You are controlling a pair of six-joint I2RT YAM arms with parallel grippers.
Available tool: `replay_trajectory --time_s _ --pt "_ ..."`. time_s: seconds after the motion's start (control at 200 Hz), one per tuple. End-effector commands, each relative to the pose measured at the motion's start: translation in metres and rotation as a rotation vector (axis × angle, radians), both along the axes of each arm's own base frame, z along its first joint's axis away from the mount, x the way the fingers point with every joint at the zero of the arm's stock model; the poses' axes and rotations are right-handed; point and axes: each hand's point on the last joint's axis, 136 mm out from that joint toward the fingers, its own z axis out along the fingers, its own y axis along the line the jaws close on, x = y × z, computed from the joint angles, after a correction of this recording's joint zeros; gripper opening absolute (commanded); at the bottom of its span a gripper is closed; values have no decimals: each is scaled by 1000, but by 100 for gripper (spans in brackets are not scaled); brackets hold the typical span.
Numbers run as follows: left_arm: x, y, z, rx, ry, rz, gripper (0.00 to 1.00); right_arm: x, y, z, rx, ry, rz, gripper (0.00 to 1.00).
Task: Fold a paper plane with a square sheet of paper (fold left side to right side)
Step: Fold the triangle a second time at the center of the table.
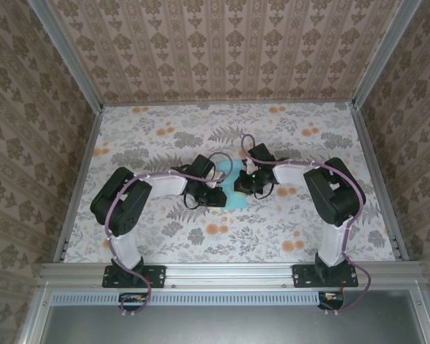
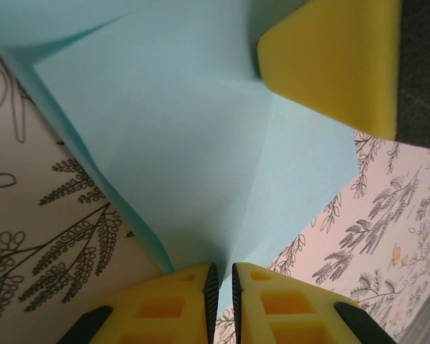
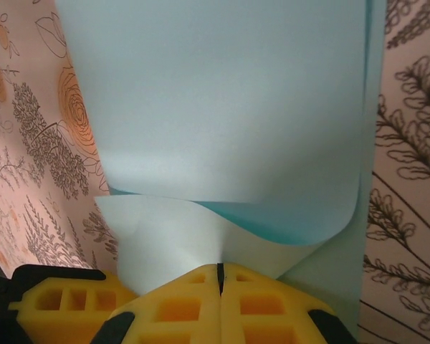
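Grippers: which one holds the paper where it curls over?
The right gripper: the paper rolls over in a curve just ahead of it. At the left gripper it is flat, with creases.

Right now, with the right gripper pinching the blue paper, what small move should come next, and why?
Probably the right gripper should carry its pinched edge a little across and down. The paper bends there in a loose curl, with no crease pressed, so the fold looks unfinished. The left gripper, slightly open at another part, should likely hold as anchor.
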Motion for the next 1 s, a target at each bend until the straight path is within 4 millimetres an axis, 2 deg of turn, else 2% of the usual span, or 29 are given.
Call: replay_trajectory --time_s 0.0,0.165,0.285,0.565,0.775,0.995 --pt "-11 23 -20 152 6 2 17 -6 -6 22 -10 -55 38 1" --pt "-14 30 -23 185 3 9 17 -21 4 32 30 -71 96 0" --pt "-14 31 -24 193 1 7 17 -28 15 26 36 -52 131 0" --pt "-16 30 -24 201 4 -1 17 -30 38 16 47 -25 174 0" --pt "-16 31 -24 213 2 -3 17 -33 35 1 9 6 170 0" --pt "-18 33 -27 223 7 -6 17 -35 22 -12 -63 23 171 0"
